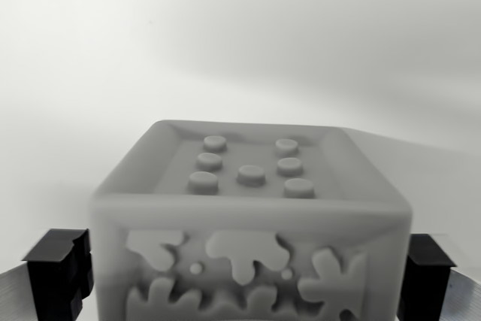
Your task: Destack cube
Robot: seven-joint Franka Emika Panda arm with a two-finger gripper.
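Observation:
A grey cube (248, 174) fills the lower middle of the wrist view, close to the camera. Its top face has a raised rim and several round studs. Its front face carries raised leaf-like shapes. My gripper (242, 280) straddles the cube. The left black pad (58, 272) presses against the cube's left side, and the right black pad (427, 276) against its right side. No gap shows between either pad and the cube. Whatever is under the cube is hidden.
A plain white surface (240, 50) stretches behind and around the cube, with a soft shadow toward the wrist view's upper right. Light grey curved parts of the hand show at both bottom corners.

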